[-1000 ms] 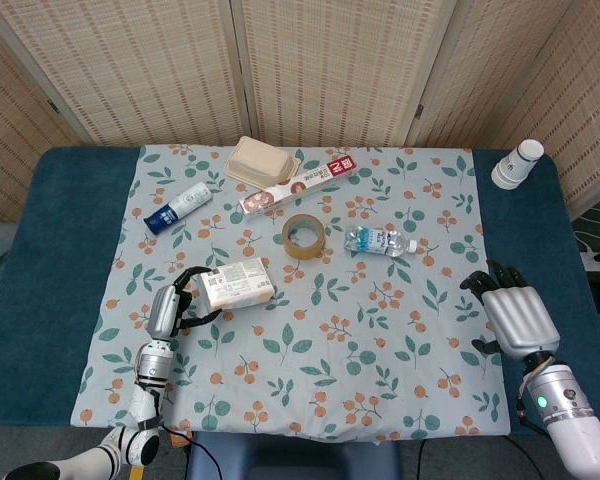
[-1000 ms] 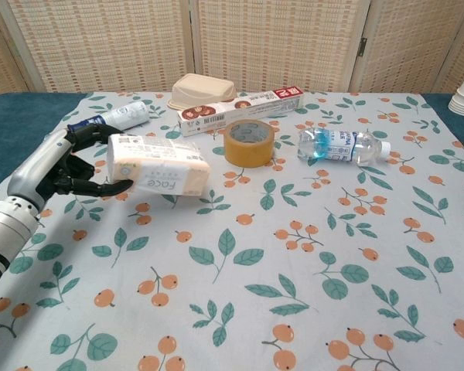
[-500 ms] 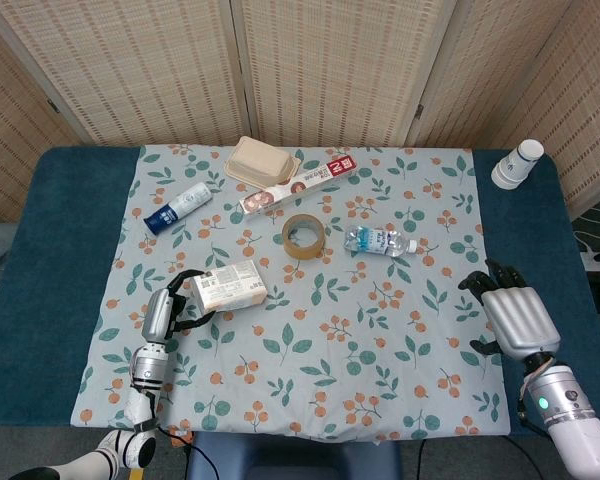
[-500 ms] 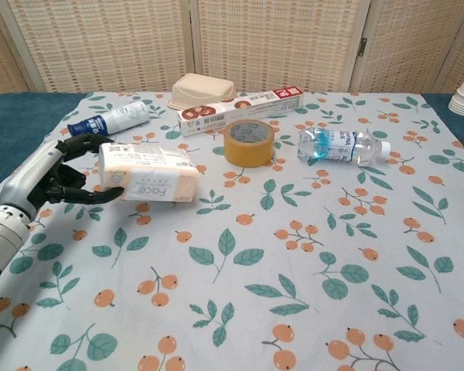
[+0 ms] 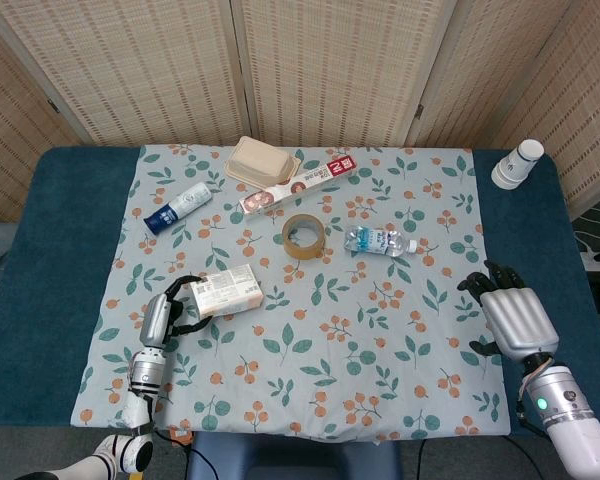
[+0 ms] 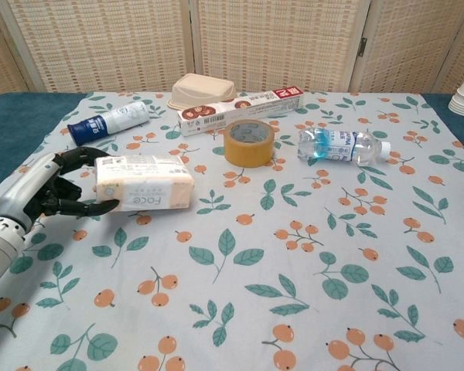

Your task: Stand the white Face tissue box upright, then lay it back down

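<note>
The white Face tissue box (image 5: pixel 228 290) (image 6: pixel 144 183) is held just above the floral cloth, left of centre. My left hand (image 5: pixel 164 315) (image 6: pixel 39 193) grips its left end, fingers over the top and thumb against the lower front edge. My right hand (image 5: pixel 513 315) hangs still at the right side of the table above the blue cover, fingers apart and holding nothing; it does not show in the chest view.
Behind the box lie a blue-capped white bottle (image 6: pixel 108 120), a beige food container (image 6: pixel 201 90), a long wrap box (image 6: pixel 241 109), a tape roll (image 6: pixel 249 142) and a water bottle (image 6: pixel 342 145). Paper cups (image 5: pixel 518 163) stand at the far right.
The tissue box has come lower, and it has moved left and toward me together with my left hand. The right hand has not moved.
</note>
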### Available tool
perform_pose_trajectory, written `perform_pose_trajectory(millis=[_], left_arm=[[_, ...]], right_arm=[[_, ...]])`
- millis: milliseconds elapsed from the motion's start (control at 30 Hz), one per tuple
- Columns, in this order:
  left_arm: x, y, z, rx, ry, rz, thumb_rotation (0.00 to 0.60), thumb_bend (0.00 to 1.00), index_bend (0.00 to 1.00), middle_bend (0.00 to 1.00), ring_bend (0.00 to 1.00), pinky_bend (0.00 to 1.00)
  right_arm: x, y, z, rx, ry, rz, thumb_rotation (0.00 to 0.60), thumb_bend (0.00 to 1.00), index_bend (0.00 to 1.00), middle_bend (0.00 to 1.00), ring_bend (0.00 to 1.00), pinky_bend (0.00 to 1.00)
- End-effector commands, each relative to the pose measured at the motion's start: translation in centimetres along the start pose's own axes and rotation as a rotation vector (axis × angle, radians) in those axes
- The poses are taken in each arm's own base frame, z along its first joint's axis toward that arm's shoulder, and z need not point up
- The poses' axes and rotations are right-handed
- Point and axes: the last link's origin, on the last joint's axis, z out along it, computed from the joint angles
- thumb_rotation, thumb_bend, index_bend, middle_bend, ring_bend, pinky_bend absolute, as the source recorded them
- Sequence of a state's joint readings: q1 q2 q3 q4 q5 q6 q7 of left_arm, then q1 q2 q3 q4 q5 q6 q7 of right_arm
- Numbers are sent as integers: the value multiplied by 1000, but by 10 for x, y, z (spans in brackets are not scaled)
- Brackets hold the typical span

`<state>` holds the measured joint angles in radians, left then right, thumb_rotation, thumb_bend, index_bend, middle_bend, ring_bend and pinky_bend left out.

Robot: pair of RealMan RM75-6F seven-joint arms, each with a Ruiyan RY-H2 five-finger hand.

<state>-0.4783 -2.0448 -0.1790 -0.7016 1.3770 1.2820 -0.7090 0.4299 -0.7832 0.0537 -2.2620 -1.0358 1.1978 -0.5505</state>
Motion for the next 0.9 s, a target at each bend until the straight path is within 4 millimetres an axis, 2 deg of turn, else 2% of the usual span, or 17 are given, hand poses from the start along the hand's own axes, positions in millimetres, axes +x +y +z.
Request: perform_pose_trajectory(millis=[33, 100, 200, 300, 700, 900], left_arm=[[1, -2, -3, 4, -29, -42, 600, 131, 105, 508, 1000, 1000], [4, -3, -2, 2, -43, -53, 600, 88, 9, 422, 1000, 1000], [9, -5, -1, 7, -47, -47, 600, 71, 0, 295, 1000, 1000], [13, -3, -1, 5, -45, -63, 600, 69, 0, 234, 1000, 1000], [25, 7, -5, -22, -43, -56, 600, 65, 0, 201, 984, 1000], [44, 14, -4, -41, -8, -44, 600, 67, 0, 202, 984, 1000]], right_arm=[[-1, 0, 0, -3, -3, -1, 600, 71, 283, 192, 56, 106], [-1, 1, 0, -4, -5, -2, 600, 71, 283, 192, 56, 106], [-1, 0, 0, -1, -5, -1, 600, 72, 284, 193, 56, 106], [0, -1, 0, 2, -4, -1, 600, 72, 283, 192, 56, 106], [3, -3, -4, 13, 10, 7, 600, 72, 283, 192, 56, 107], [6, -3, -5, 18, 21, 15, 600, 72, 283, 192, 57, 107]])
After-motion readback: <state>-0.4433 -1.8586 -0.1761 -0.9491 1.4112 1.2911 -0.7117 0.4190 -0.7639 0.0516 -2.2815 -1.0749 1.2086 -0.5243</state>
